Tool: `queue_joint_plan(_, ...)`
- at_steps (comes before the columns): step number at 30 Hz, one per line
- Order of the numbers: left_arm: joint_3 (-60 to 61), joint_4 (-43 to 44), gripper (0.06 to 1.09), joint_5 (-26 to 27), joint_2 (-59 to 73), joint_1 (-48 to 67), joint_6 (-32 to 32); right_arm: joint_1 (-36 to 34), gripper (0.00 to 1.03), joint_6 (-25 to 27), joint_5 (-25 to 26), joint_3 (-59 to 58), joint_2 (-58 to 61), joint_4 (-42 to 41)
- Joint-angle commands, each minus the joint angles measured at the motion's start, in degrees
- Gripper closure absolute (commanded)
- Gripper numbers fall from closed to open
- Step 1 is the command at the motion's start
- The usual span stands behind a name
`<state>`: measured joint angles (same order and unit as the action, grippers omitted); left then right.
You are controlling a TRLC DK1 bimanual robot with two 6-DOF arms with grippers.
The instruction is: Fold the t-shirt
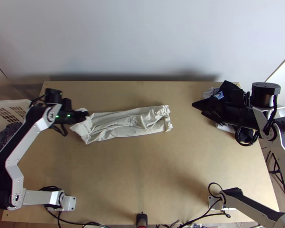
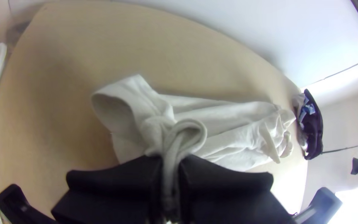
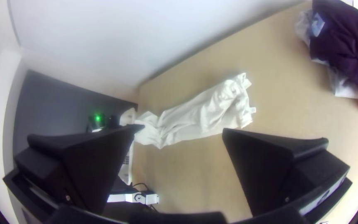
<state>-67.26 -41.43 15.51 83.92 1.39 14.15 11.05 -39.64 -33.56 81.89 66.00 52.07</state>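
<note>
Laundry lies heaped at two o'clock on my worktop (image 1: 142, 171), seen from above with twelve at the far edge: a dark purple garment (image 3: 344, 49) over white and grey cloth (image 3: 347, 87). My right arm (image 1: 239, 114) crosses above that heap, and my right end effector (image 1: 198, 109) hangs on its nine o'clock side, fingers spread with nothing between them. Between nine and ten o'clock, beside the worktop, stands a white slatted basket (image 1: 13, 101) with dark cloth (image 1: 9, 133) in it. The off-white t-shirt (image 1: 123, 123) lies around eleven o'clock as a long, narrow, wrinkled strip, running roughly from nine to three. At its nine o'clock end my left end effector (image 1: 85, 113) pinches a raised fold between its fingers, and a loose loop of cloth gapes next to the grip; the three o'clock end is crumpled. A small white tag (image 3: 252, 110) pokes out from that crumpled end, and a blue-and-white label (image 3: 318, 25) shows on the heap; I can't make out writing on either. Down at six o'clock, a black device (image 1: 141, 220) sits at the near edge, with black cables (image 1: 72, 221) trailing on both sides of it.
</note>
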Motion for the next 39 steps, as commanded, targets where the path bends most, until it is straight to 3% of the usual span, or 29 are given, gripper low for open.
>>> queue_joint_plan(1, -3.9, 1.4, 1.05, -3.0, 3.5, 8.7, 6.7, -0.6, 0.04, 0.1, 0.0, -1.4, -1.0, 0.0)
queue_joint_plan(4, -5.6, 2.6, 1.05, -3.6, 4.8, 12.5, 9.1, -0.9, 0.04, 0.2, 0.0, -2.3, -1.4, -0.1)
queue_joint_plan(8, -5.8, 5.3, 1.05, -10.2, 6.0, 20.3, 12.0, -1.5, 0.04, 0.1, 0.1, -4.4, -2.1, -0.2)
queue_joint_plan(11, -5.4, 6.3, 1.05, -11.6, 8.2, 25.4, 14.4, -1.5, 0.04, 0.3, 0.4, -7.4, -3.6, -1.2)
queue_joint_plan(18, -9.1, 10.4, 1.05, -11.9, 15.3, 30.4, 17.6, -2.7, 0.04, 0.1, 0.5, -15.7, -7.1, -2.8)
queue_joint_plan(29, -28.3, 10.6, 1.05, -13.0, 26.0, 34.1, 19.5, -4.4, 0.04, 0.0, 0.6, -19.5, -10.8, -2.7)
queue_joint_plan(39, -35.7, 10.4, 1.05, -13.0, 31.3, 39.7, 22.3, -5.5, 0.04, 0.3, 0.8, -22.5, -13.3, -2.7)
